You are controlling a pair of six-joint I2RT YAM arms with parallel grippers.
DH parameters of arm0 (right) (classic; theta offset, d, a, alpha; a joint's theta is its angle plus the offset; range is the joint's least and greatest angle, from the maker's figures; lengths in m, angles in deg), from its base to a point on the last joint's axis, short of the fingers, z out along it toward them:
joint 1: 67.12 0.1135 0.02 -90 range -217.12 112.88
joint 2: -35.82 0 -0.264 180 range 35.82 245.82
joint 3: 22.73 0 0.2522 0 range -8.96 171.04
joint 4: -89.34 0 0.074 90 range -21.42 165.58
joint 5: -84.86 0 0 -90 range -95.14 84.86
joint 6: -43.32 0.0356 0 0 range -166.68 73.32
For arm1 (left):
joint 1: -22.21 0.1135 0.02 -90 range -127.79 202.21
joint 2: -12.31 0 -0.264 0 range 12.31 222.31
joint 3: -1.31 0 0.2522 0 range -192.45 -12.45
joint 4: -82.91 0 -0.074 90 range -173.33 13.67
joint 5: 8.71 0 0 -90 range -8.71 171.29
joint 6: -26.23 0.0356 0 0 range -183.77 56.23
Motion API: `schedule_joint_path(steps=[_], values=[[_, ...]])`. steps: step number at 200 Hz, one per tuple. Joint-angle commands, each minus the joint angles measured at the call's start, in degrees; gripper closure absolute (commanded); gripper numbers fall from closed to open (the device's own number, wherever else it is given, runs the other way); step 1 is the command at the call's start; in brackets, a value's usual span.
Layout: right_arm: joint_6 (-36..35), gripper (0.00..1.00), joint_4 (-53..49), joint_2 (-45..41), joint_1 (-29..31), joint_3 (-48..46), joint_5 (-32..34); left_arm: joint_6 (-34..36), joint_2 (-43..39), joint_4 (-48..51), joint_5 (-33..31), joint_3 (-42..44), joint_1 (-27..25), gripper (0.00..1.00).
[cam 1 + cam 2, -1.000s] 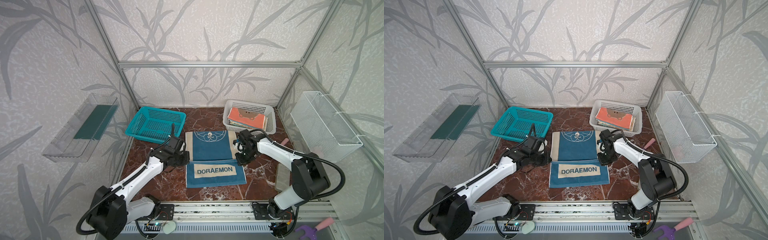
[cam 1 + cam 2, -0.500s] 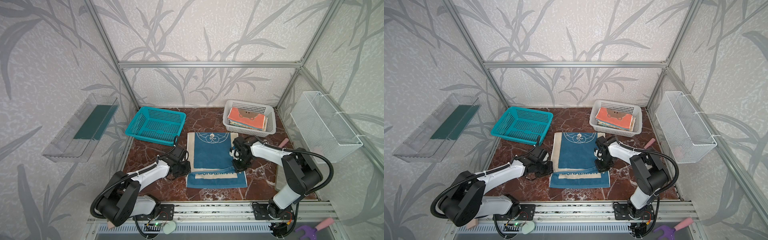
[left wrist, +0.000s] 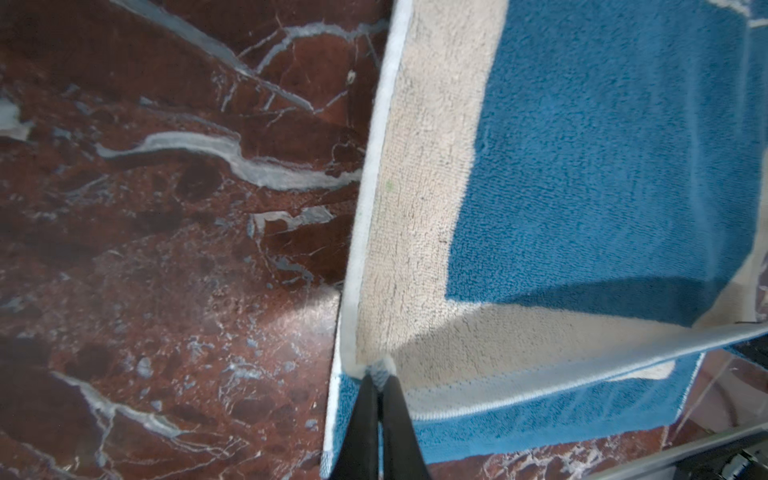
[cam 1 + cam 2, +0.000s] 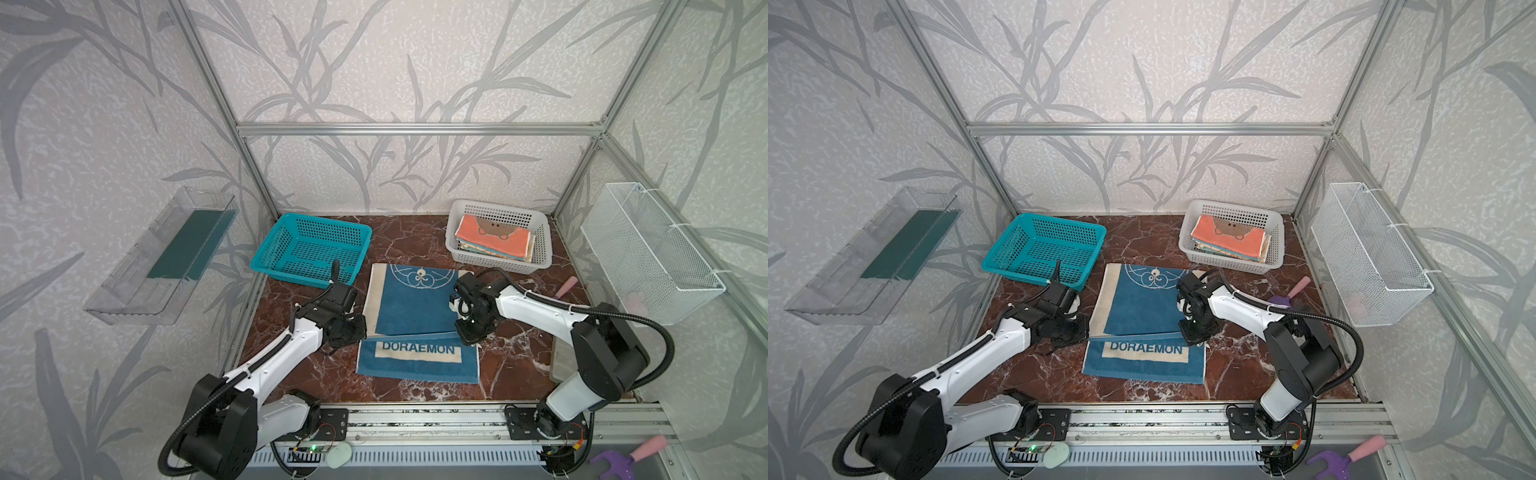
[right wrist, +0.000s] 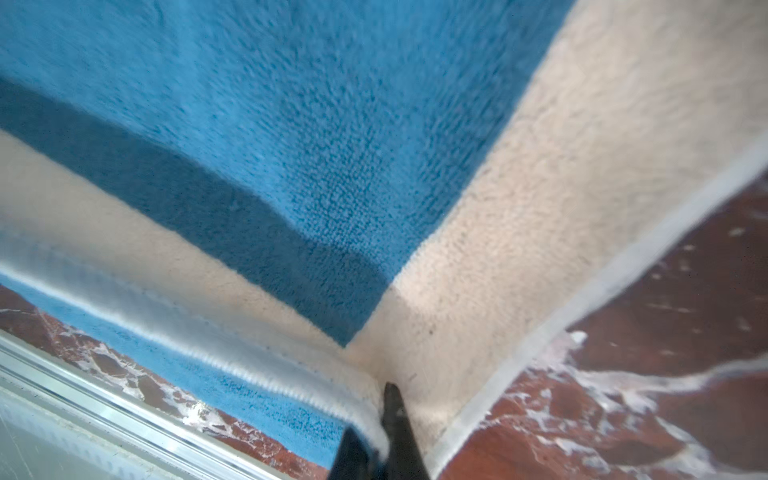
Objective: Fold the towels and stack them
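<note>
Here, a blue-and-cream DORAEMON towel [image 4: 415, 307] is held by two corners at the middle of the marble table [image 4: 519, 361].
In both top views its long axis is seen running from the front rail toward the back wall, with the lettered strip flat at the front. The upper layer's near edge is pinched by the left gripper [image 4: 362, 333] and the right gripper [image 4: 463, 332]. Folded towels [image 4: 492, 235] are stacked in the white basket [image 4: 540, 232], and leaf-patterned walls [image 4: 415, 83] enclose the table. In each wrist view, black fingers [image 3: 361, 407] are clamped on a cream corner.
</note>
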Motion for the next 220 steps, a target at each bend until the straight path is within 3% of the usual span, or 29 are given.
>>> schedule_joint_path(steps=[1,44,82,101,136,168,220], values=[[-0.9,1.0,-8.5,-4.8,0.5,2.3,5.0,-0.1,-3.9,4.6,0.3,-1.5,-0.1,1.0],[0.5,1.0,-14.4,-11.8,0.9,4.4,6.6,-2.6,-9.3,1.7,2.9,2.3,-0.4,1.0],[4.2,1.0,-8.6,-12.8,1.3,-5.2,2.0,-5.4,-8.2,-1.0,5.0,6.3,-1.6,1.0],[6.0,1.0,-3.9,-8.6,1.3,-9.1,1.6,-6.7,-6.9,-3.3,5.9,8.8,-2.2,1.0],[5.8,1.0,1.1,2.8,1.3,-6.5,2.3,-9.0,-3.4,-7.6,6.2,13.2,-2.6,1.0],[3.0,1.0,2.8,10.7,1.3,-0.7,3.1,-11.4,-0.9,-3.4,-0.3,12.5,-1.8,1.0],[-2.3,1.0,-0.6,20.2,1.4,12.4,3.8,-5.8,-0.9,-1.5,-4.7,7.0,5.7,1.0]])
